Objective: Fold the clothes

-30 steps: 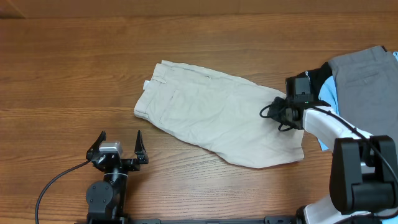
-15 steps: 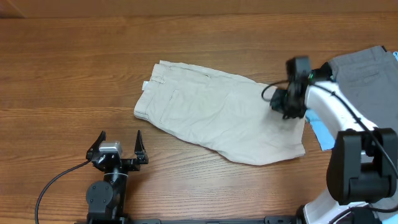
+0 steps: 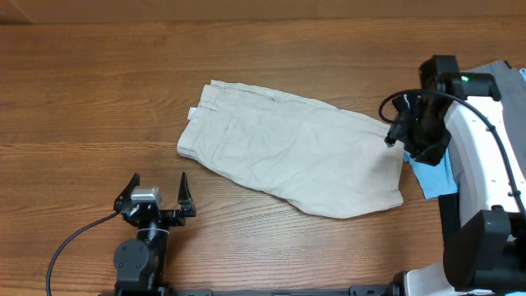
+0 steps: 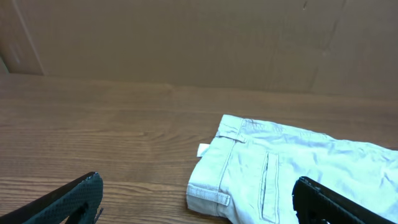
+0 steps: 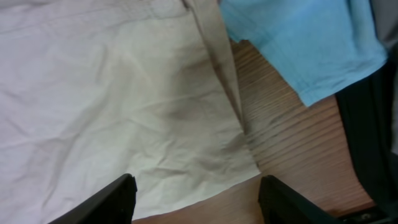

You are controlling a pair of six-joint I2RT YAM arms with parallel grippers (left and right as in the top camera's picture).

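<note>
Closest to the front edge of the bench (image 3: 82,82), the left gripper (image 3: 158,182) is held well up with its jaws spread wide and nothing between them. It is well apart from the cloth, which looks like a waiting posture, ready for the waistband end when it is needed. Just beyond it lie the clothes (image 3: 288,156), a pale cream pair of shorts or trousers spread flat across the middle of the bench. The waistband (image 3: 193,131) and its small white label (image 3: 192,113) are to the left, and the leg end runs off to the right. It is wrinkled but already folded in half lengthwise, one leg over the other, which I take to be the starting position for a fold not yet made. Over that leg end hangs the right gripper (image 3: 396,136). The wrist camera shows its jaws standing apart above the hem corner, gripping nothing, with the cloth lying slack on the wood beneath. I would guess it is there because that corner is the natural thing to lift and carry toward the waistband. Just beside the hem is a light-blue garment (image 3: 429,177), close enough that a careless pinch could catch both fabrics. A grey garment (image 3: 500,67) lies further right, mostly hidden behind the arm. Past all of that the bench runs back to a plain brown wall (image 4: 186,37).
</note>
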